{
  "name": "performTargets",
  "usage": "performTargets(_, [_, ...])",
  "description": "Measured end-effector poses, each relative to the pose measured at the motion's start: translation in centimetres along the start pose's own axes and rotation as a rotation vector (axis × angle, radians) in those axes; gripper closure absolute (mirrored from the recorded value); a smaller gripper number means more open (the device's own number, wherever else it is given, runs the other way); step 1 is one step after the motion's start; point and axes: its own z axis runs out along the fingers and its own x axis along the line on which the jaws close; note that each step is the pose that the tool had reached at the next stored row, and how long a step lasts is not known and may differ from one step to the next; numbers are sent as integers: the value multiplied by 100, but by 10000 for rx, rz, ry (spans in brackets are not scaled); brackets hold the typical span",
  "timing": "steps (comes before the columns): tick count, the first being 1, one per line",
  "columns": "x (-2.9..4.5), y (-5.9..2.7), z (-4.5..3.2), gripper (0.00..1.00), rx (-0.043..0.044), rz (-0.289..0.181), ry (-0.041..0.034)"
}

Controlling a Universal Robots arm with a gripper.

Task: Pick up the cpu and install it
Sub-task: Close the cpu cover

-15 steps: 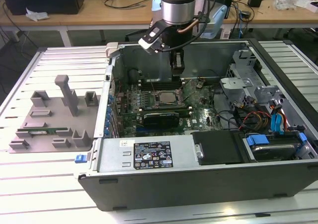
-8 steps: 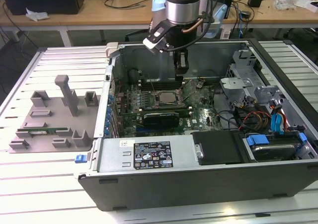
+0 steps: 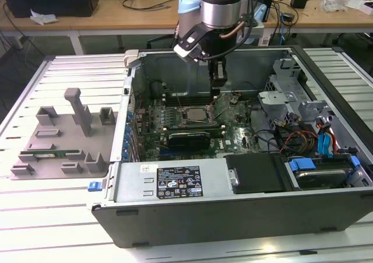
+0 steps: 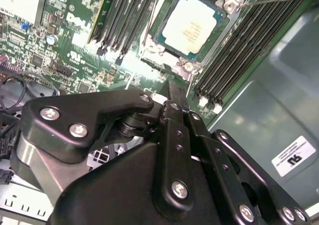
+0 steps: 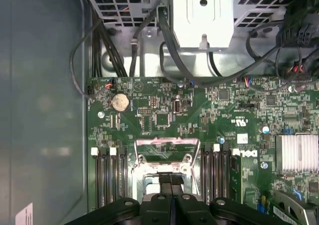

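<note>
Silver arm with pale-blue joint cap, black cables, and black claw studded with silver screws

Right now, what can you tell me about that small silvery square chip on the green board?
The cpu is a small flat square with a silvery metal top and a thin green edge. It lies flat in its socket on the motherboard, between rows of memory slots. The pincer is shut, apart from it.

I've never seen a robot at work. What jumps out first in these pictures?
A big open computer case lies on a slatted table, with the robot arm reaching down into it. Its black gripper hangs over the green circuit board, close to the cpu, a small silvery square seated in the board.
</note>
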Motion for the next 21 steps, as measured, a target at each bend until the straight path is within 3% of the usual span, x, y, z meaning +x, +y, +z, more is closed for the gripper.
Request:
performTargets(9, [2, 92, 3, 89, 0, 0, 1])
performTargets(17, [2, 117, 4, 89, 1, 2, -1])
performTargets(21, [3, 230, 10, 89, 77, -1, 0])
